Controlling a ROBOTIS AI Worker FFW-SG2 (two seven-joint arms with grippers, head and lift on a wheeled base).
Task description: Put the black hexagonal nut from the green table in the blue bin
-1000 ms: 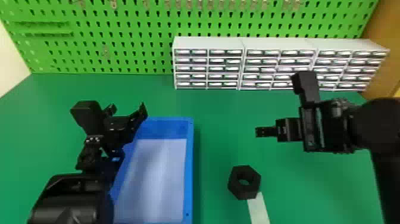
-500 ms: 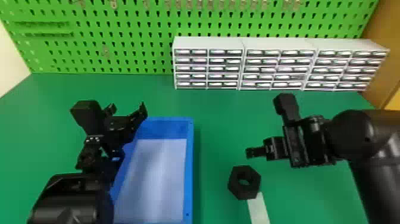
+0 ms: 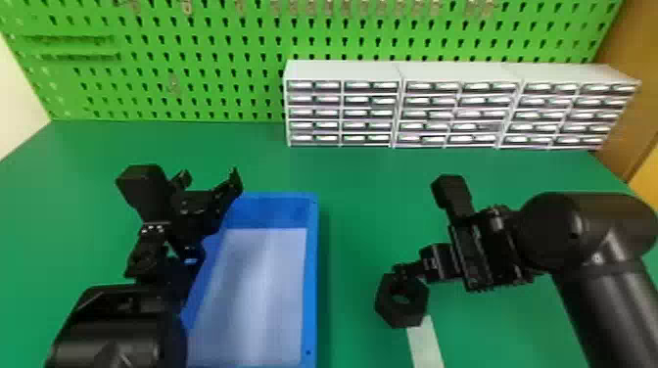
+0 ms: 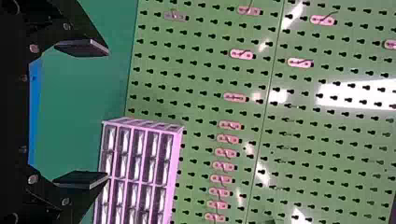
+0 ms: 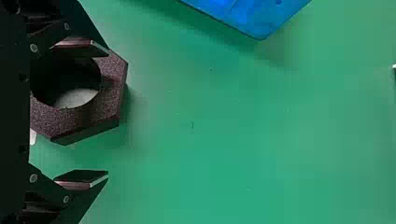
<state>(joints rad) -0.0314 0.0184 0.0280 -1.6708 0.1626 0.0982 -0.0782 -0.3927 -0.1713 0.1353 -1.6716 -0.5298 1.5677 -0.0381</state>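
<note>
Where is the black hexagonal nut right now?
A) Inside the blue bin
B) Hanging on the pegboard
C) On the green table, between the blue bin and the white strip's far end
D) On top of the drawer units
C: the black hexagonal nut sits on the green table, right of the blue bin, at the end of the white strip.

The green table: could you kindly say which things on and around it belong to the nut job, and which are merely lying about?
For the job:
- nut
- blue bin
- green table
- right gripper, open at the nut

Just there:
- drawers
- pegboard
- white strip by the nut
- left gripper, beside the bin
</note>
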